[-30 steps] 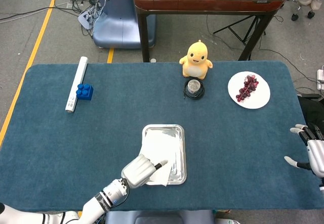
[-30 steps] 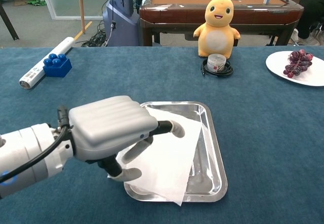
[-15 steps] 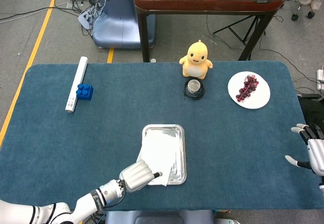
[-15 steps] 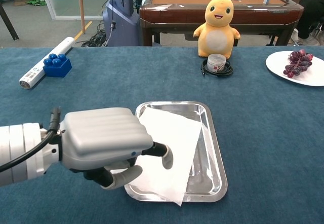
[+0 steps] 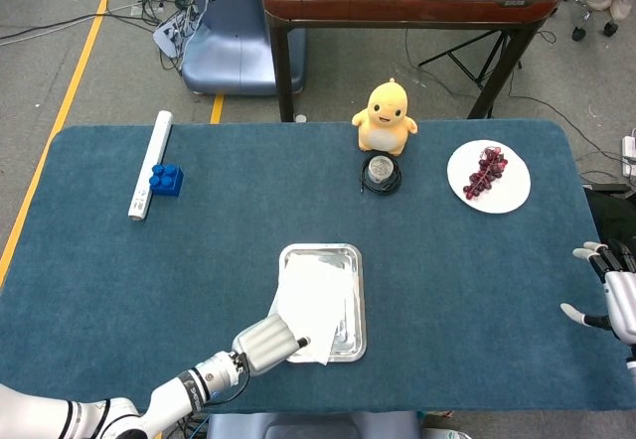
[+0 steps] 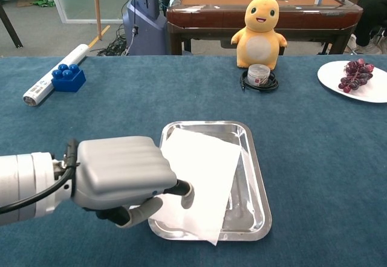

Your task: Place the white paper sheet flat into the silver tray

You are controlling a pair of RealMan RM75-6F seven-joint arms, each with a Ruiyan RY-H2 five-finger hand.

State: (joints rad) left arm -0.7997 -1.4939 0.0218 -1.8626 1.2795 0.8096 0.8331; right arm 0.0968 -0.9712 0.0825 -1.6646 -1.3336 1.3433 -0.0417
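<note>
The silver tray (image 5: 320, 251) (image 6: 257, 176) lies near the table's front edge, at the middle. The white paper sheet (image 5: 316, 300) (image 6: 205, 170) rests in it slightly skewed. Its near corner hangs over the tray's front rim and its left part overlaps the left rim. My left hand (image 5: 263, 343) (image 6: 124, 173) hovers at the tray's near-left corner with loosely curled fingers. One fingertip (image 6: 187, 196) touches the sheet's near-left part, and the hand hides the paper's left edge. My right hand (image 5: 611, 300) stays at the table's far right edge, fingers spread, holding nothing.
A yellow plush toy (image 5: 385, 116) and a small jar on a black coil (image 5: 381, 171) stand behind the tray. A plate of grapes (image 5: 488, 176) sits at the back right. A blue brick (image 5: 166, 179) and white tube (image 5: 151, 164) lie at the back left.
My left hand has drawn back toward the near-left, off the middle of the sheet, and its outstretched finger has curled in. The paper and the right hand have stayed put.
</note>
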